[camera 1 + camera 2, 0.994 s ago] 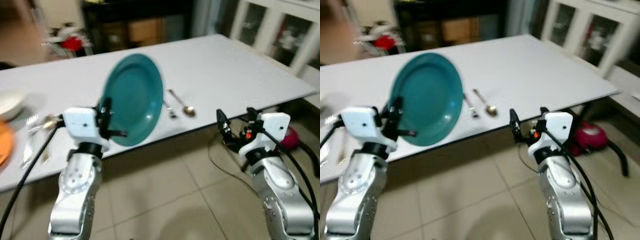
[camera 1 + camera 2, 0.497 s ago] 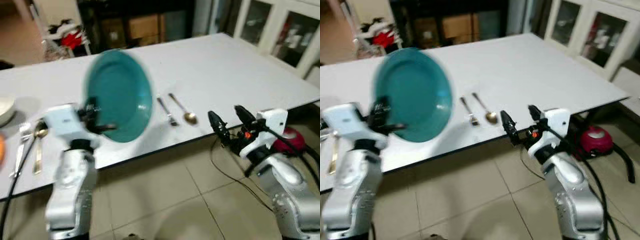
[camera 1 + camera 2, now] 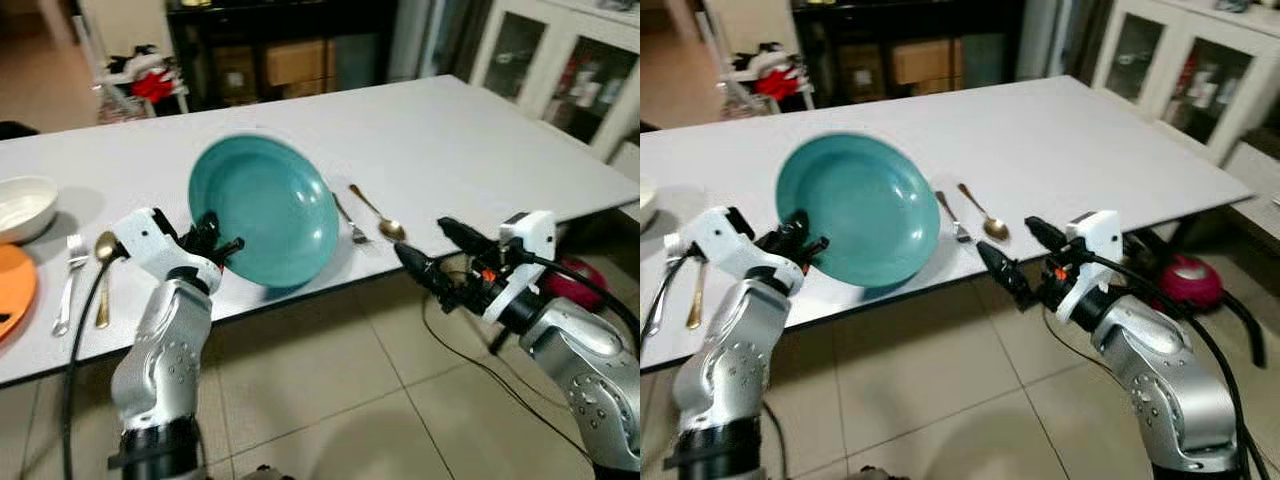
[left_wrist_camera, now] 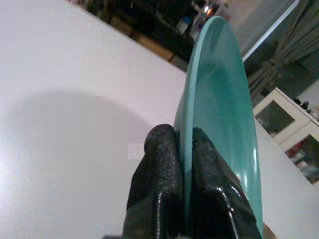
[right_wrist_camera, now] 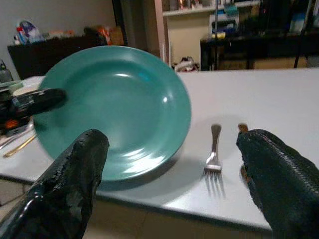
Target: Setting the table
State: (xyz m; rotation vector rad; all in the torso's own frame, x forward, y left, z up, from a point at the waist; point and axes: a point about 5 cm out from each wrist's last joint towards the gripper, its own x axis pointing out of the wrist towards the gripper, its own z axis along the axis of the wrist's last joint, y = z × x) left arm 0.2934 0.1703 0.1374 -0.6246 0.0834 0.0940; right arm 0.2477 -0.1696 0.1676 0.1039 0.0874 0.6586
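The teal plate (image 3: 265, 210) is held tilted over the near edge of the white table (image 3: 480, 140), just beside a fork (image 3: 348, 220) and spoon (image 3: 378, 214), pinched at its rim by the left gripper (image 3: 215, 245); it looks stiff, glazed, probably slippery and breakable, so a rim grip seems right but wants a gentle set-down. The left wrist view shows both fingers (image 4: 157, 169) clamped on the rim edge-on; the right wrist view shows the plate's hollow face, with the right gripper (image 3: 430, 255) spread wide and empty.
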